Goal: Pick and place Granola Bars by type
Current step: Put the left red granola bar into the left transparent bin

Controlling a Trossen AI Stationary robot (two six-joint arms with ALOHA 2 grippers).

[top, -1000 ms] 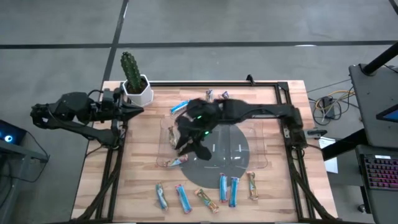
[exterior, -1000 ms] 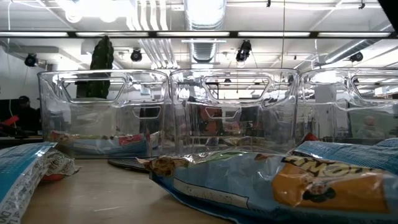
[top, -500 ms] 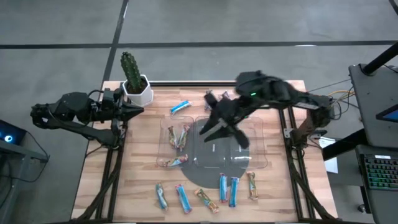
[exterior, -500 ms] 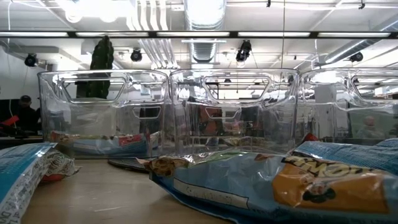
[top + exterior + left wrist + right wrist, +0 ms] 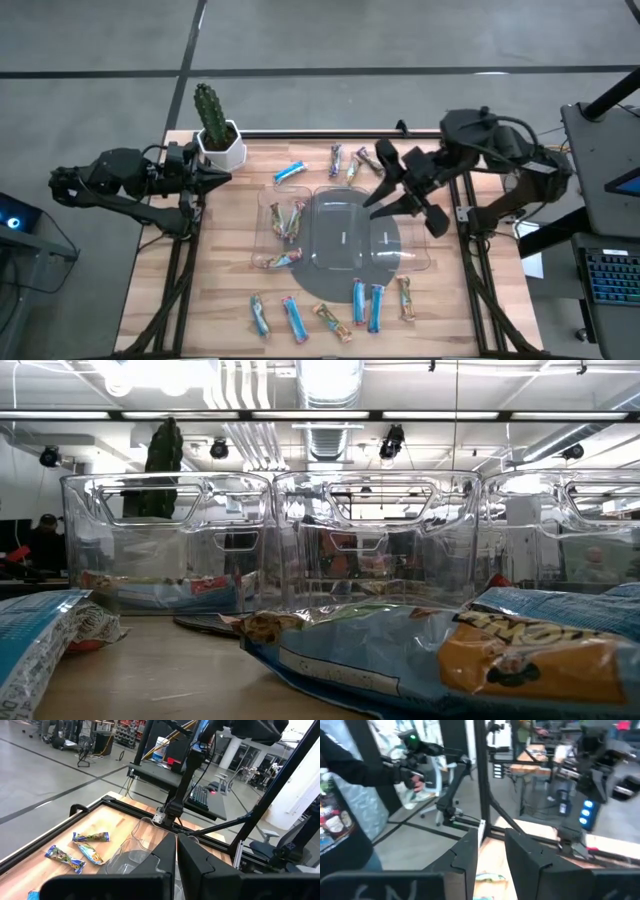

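Observation:
Granola bars lie in three groups. Several form a near row, among them a blue one point(image 5: 358, 302). One blue bar point(image 5: 290, 172) and three multicoloured ones point(image 5: 352, 166) lie at the far edge. Three more point(image 5: 285, 218) lie in the left compartment of the clear tray point(image 5: 425, 262). My left gripper point(image 5: 222, 176) waits shut at the table's left edge beside the cactus pot. My right gripper point(image 5: 381, 180) hangs open and empty, high above the tray's right part. Its fingers point(image 5: 467, 855) point level toward the table's left.
A cactus in a white pot point(image 5: 216, 132) stands at the far left corner. A black round mat point(image 5: 345, 290) lies under the tray. In the low view, blue wrappers point(image 5: 420, 660) fill the foreground before the tray's clear walls point(image 5: 165, 540). The black frame point(image 5: 455, 150) runs along the table's edges.
My right gripper has drawn back from high over the tray's left compartment toward the table's right edge and has risen still higher above the tray. One of the bars in that compartment, hidden under it before, now shows. My left arm has kept still.

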